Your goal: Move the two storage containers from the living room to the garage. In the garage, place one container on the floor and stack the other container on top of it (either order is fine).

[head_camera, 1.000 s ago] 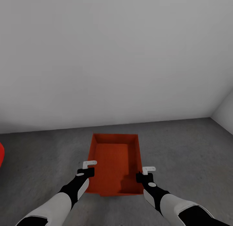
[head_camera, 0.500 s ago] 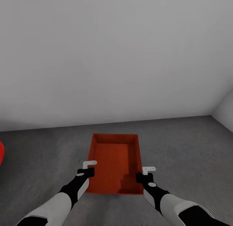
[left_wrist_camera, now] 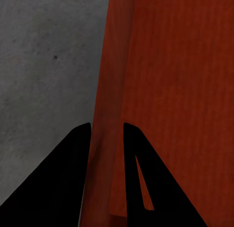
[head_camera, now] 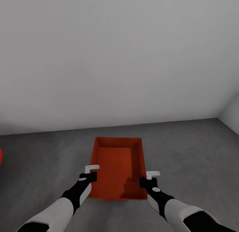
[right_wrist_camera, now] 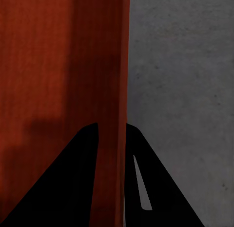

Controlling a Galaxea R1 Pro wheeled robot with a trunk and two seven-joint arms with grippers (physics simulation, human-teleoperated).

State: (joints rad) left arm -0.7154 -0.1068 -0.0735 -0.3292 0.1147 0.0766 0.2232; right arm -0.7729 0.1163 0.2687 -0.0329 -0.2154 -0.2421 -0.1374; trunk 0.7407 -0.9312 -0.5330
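Orange-red storage container (head_camera: 118, 167) is sitting low in the head view, over the dark grey concrete floor (head_camera: 186, 152) of the garage, with its far short wall pointing toward the plain grey-white wall (head_camera: 119, 59). Both arms are reaching forward to it, one on each long side. The left gripper (head_camera: 89, 175) is pinching the container's left wall near the close end; in the left wrist view its two dark fingers (left_wrist_camera: 63, 183) are straddling the thin orange wall (left_wrist_camera: 109, 114), one outside over the concrete and one inside over the ribbed bottom. The right gripper (head_camera: 148, 181) is clamping the right wall the same way, and the right wrist view is showing its fingers (right_wrist_camera: 68, 183) closing on that wall (right_wrist_camera: 119, 90) from both sides. A shadow is lying just under the near edge of the container, so it is probably hanging slightly off the floor, though contact is hard to judge from here. A sliver of glossy red (head_camera: 1, 157) is peeking in at the left edge of the head view.
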